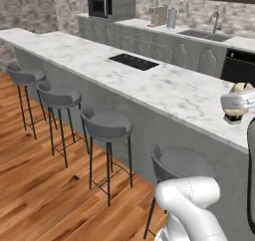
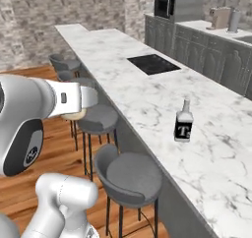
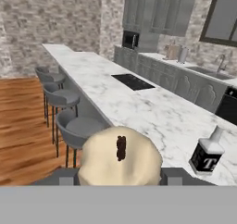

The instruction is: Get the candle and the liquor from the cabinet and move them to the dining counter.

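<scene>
My gripper (image 3: 120,177) is shut on the candle (image 3: 121,154), a squat tan-yellow one whose dark wick faces the hand camera. In the left base view the candle (image 1: 242,87) pokes out above the gripper (image 1: 237,103), just over the near edge of the dining counter (image 1: 149,80). From the right base view the gripper (image 2: 82,100) hangs beside the counter's (image 2: 142,97) stool side, a bit of candle (image 2: 74,115) under it. The liquor (image 2: 183,125) stands upright on the marble, to the right of the candle and apart from it (image 3: 207,154). Grey panelled wall cabinet (image 3: 159,10) hangs far back.
Round grey bar stools (image 1: 104,125) line the counter's near side over a wood floor (image 1: 45,185). A black cooktop (image 1: 133,61) is set into the marble. Behind are a microwave (image 1: 99,5), a sink with tap (image 1: 211,33) and small appliances (image 1: 158,16).
</scene>
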### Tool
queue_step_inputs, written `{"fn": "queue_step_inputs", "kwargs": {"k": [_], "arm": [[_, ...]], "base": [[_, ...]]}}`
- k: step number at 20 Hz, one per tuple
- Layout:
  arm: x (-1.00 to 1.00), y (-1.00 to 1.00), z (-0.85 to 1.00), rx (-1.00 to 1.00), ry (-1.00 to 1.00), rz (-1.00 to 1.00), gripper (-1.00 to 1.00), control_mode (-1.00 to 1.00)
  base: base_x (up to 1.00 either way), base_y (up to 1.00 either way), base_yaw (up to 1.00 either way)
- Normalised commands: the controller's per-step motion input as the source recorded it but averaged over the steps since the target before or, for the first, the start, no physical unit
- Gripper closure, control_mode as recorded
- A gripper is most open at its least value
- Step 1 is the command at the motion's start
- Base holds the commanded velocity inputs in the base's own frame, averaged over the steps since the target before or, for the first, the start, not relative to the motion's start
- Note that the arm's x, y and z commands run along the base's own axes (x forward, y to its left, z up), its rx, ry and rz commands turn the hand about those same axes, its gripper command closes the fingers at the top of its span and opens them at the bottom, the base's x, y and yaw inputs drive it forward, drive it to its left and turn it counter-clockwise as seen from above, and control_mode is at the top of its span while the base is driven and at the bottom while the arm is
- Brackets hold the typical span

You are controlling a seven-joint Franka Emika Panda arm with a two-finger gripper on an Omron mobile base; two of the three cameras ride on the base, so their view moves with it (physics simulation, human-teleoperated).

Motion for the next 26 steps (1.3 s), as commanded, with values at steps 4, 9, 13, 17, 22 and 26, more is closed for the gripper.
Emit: {"fn": "queue_step_inputs", "kwargs": {"k": [4, 9, 13, 17, 22, 26], "arm": [[0.00, 0.00, 0.00, 0.00, 0.00, 0.00, 1.00, 1.00], [0.00, 0.00, 0.00, 0.00, 0.00, 0.00, 1.00, 1.00], [0.00, 0.00, 0.00, 0.00, 0.00, 0.00, 1.00, 1.00], [0.00, 0.00, 0.00, 0.00, 0.00, 0.00, 1.00, 1.00], [0.00, 0.00, 0.00, 0.00, 0.00, 0.00, 1.00, 1.00], [0.00, 0.00, 0.00, 0.00, 0.00, 0.00, 1.00, 1.00]], "base": [[0.39, 0.50, -0.40], [0.28, 0.56, -0.44], [0.17, 0.65, -0.44], [0.12, 0.70, -0.43], [0.11, 0.71, -0.42], [0.10, 0.76, -0.42]]}}
